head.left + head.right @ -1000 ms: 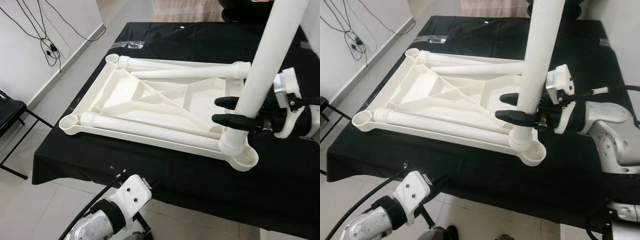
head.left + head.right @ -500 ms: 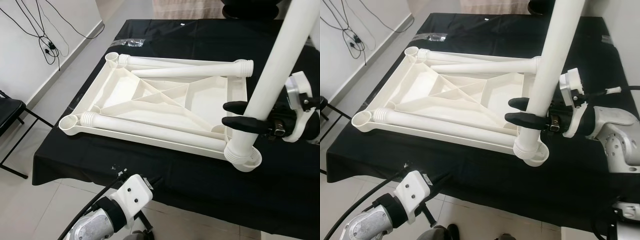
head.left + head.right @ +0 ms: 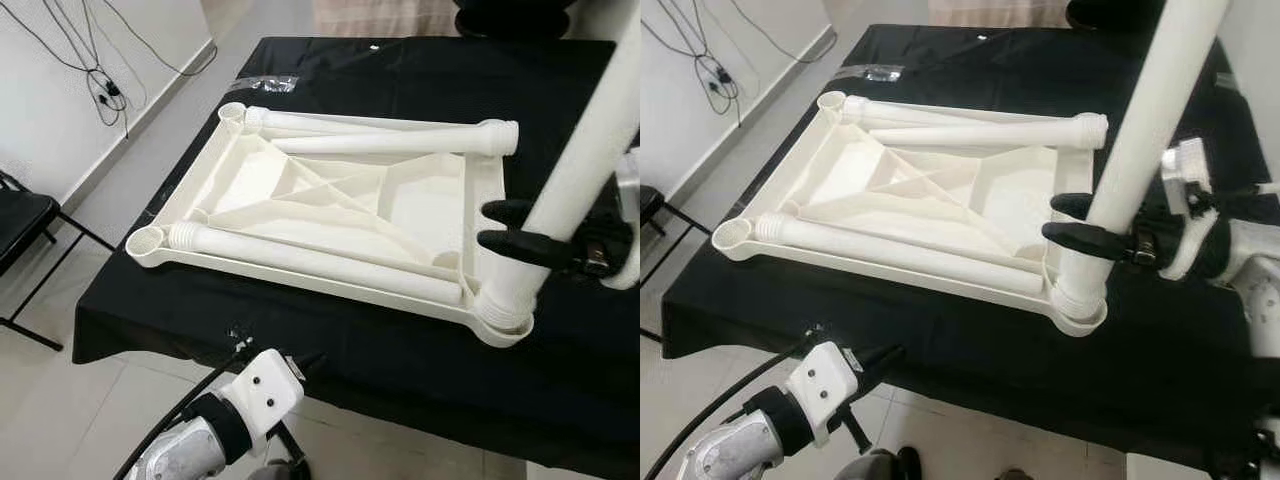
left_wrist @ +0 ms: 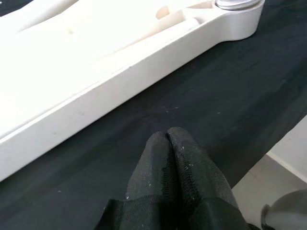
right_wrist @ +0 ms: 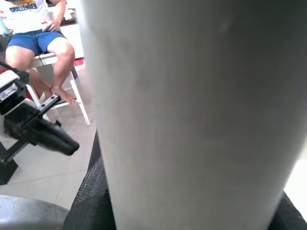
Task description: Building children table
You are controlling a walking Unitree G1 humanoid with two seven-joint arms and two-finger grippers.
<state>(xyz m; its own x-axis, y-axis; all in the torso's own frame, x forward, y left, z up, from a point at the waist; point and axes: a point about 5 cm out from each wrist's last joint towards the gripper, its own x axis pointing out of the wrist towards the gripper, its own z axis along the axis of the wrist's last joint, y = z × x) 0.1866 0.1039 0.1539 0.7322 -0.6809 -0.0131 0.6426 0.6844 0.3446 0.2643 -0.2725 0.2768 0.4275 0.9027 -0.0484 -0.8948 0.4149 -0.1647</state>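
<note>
The white plastic tabletop (image 3: 330,215) lies upside down on a black-covered table (image 3: 400,340), three loose white legs (image 3: 390,140) resting along its far and near edges. At the near right corner the right gripper (image 3: 1080,222) clasps an upright table leg (image 3: 1130,170), fingers on either side of it, its threaded foot seated in the corner socket (image 3: 1077,305). The left gripper (image 4: 168,143) sits low at the table's near edge, fingertips pressed together on nothing. A seated person (image 5: 43,43) is in the right wrist view; the writing on their shirt is partly legible.
</note>
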